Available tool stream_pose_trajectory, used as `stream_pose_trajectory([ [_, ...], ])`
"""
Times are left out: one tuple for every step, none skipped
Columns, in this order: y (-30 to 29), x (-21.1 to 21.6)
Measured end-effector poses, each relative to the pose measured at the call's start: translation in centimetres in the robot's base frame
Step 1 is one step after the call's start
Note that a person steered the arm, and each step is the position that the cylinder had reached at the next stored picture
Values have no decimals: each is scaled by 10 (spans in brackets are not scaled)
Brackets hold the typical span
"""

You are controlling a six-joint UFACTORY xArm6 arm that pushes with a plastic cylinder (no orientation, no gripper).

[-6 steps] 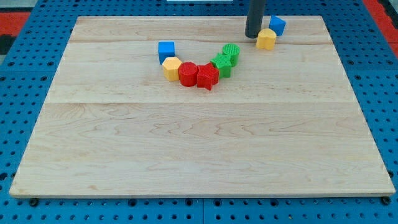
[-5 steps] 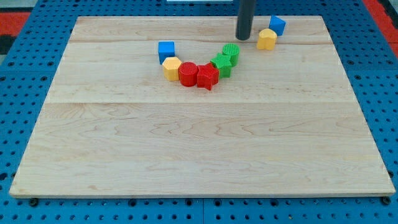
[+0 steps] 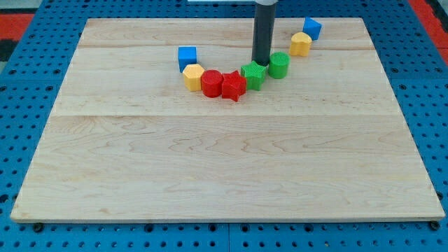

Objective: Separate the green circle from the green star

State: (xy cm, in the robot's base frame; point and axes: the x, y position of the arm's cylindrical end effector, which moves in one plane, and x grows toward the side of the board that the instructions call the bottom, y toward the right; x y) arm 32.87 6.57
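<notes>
my tip (image 3: 261,63) has swung in from the view's top right and now sits between green star (image 3: 253,75) and green circle (image 3: 279,65), circle knocked right, apart from the star; no jaws, nothing gripped, split looks basically done

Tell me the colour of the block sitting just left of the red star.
Red: the red circle, touching the red star, seen in the camera view.

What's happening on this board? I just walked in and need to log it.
A robot arm's dark rod is pushing small blocks on a wooden board. My tip sits between the green star block and the green circle block, which now lie slightly apart. The star touches a red star block in a curved row with a red circle block.
</notes>
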Motion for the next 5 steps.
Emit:
stream_pose_trajectory([
  [-5,22],
  [16,22],
  [44,12],
  [59,11],
  [18,29],
])
